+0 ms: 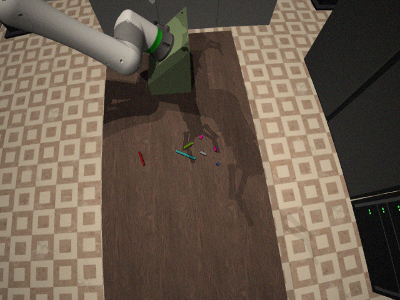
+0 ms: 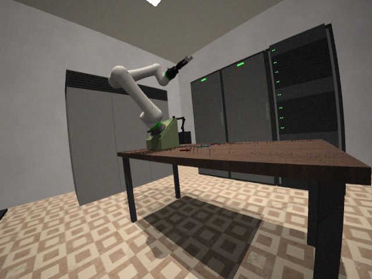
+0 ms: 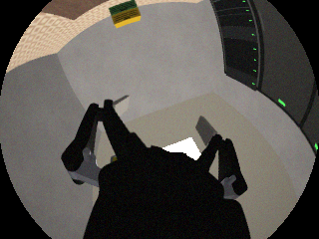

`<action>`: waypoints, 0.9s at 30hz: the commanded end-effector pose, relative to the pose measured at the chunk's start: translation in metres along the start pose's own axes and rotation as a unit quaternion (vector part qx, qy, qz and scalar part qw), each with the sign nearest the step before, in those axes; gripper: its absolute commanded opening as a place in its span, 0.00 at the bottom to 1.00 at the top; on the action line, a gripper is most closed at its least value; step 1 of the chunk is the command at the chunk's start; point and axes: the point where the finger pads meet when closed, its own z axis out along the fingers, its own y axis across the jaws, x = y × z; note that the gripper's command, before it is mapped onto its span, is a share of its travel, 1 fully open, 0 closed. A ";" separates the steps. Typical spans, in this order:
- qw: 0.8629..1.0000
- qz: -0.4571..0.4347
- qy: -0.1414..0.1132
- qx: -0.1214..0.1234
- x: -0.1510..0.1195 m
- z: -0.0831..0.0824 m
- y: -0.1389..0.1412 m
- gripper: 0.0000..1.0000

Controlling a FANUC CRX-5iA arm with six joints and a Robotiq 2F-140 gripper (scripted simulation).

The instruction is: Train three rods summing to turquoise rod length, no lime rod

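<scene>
Top view first, and I count seven rods on the dark wood-grain desk [image 1: 194, 242]: one red rod [image 1: 141, 158], one turquoise rod [image 1: 185, 155], one lime rod [image 1: 188, 145], one grey rod [image 1: 202, 153], two magenta rods [image 1: 200, 137] [image 1: 214, 149] and one tiny blue rod [image 1: 217, 164]. All are small, square-edged sticks in flat, matte colours, lying scattered, none end to end. Six sit in a loose cluster; the red one lies alone, well apart from it.

Exterior view now: my jaws, on the gripper [image 2: 183, 61], are high in the air, pointing up toward the ceiling, so every rod is far below and behind them on the desk. The white arm [image 2: 140, 99] has smooth rounded links with green bands at the joints, rising from a green wedge-shaped base [image 2: 168, 135] at the far end of the desk.

Wrist view: I see the jaws spread fully apart, two dark linkage fingers with pale flat pads, and nothing between them but grey wall and ceiling. One yellow-and-green rectangular panel [image 3: 126, 15] shows ahead of the jaws, and dark cabinets [image 3: 253, 34] with small green lights stand off to one side.

Checkered tan tiles cover the floor [image 1: 48, 194] around the desk.
</scene>
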 end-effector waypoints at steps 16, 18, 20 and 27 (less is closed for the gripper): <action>0.992 0.032 0.082 0.087 0.090 0.031 -0.063 1.00; 0.991 0.035 0.088 0.095 0.097 0.032 -0.068 1.00; 0.987 0.043 0.106 0.116 0.117 0.036 -0.083 1.00; 0.974 0.064 0.144 0.165 0.163 0.041 -0.119 1.00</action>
